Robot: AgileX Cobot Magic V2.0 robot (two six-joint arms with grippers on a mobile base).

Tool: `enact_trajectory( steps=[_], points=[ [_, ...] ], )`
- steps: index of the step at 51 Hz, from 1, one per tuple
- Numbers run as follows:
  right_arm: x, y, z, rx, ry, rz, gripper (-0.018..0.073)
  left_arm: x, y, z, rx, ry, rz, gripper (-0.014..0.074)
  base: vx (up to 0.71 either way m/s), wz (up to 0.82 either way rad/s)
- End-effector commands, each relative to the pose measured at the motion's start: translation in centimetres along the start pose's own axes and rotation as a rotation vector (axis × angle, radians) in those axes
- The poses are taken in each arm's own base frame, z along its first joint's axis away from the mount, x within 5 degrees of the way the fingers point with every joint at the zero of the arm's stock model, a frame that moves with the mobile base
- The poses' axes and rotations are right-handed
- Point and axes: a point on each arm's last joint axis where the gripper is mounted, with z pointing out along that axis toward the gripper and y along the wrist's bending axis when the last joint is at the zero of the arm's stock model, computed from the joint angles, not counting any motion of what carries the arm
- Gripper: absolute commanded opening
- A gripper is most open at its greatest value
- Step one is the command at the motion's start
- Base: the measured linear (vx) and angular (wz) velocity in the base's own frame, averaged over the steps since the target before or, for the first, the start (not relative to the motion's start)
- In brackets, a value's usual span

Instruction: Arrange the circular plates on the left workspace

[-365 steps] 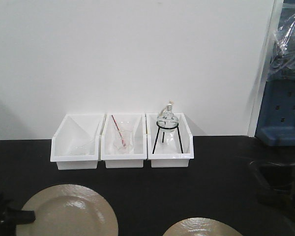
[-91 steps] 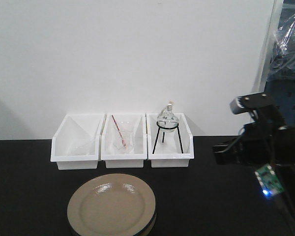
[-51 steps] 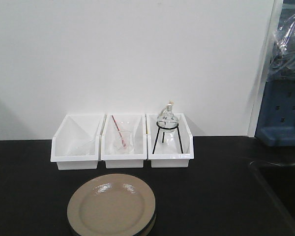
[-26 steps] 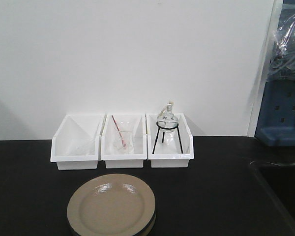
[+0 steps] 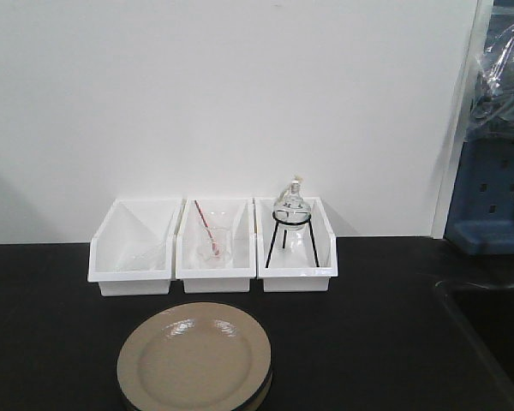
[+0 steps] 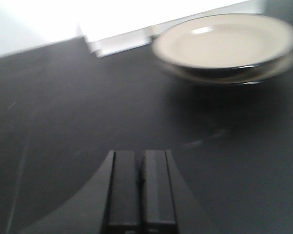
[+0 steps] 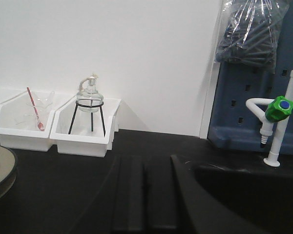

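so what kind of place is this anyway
Most likely a chemistry lab: a glass flask on a tripod stand in a white bin, a black countertop with a recessed sink, and a green-handled lab tap.

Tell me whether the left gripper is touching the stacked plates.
Apart. The left wrist view shows the left gripper, its fingers closed together, low in the frame, with a wide stretch of bare black countertop between it and the stacked plates.

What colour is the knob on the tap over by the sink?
Bright green with a blue centre; the tap knob shows best in the right wrist view.
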Motion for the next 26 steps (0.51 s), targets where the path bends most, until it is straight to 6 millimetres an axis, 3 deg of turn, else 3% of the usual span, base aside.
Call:
enact_trajectory(
  steps=[1,5,13,26],
  points=[
    [-1.2,-0.5,0.1,0.046,-0.048,-0.011,-0.0002,-0.2,1.0,0.2,-0.109,-0.151,-0.11,0.0,0.0,0.0],
    [-1.2,-0.5,0.1,0.047,-0.048,-0.011,-0.0002,0.5,1.0,0.5,-0.114,-0.147,-0.141,0.0,0.0,0.0],
    [-1.2,-0.5,0.1,0.044,-0.046,-0.011,-0.0002,-0.2,1.4,0.3,-0.143,-0.217,-0.072,0.0,0.0,0.0],
    [-1.2,-0.5,0.1,0.042,-0.045,-0.011,-0.0002,-0.7,1.4,0.2,-0.136,-0.268,-0.117,0.0,0.0,0.0]
  ],
)
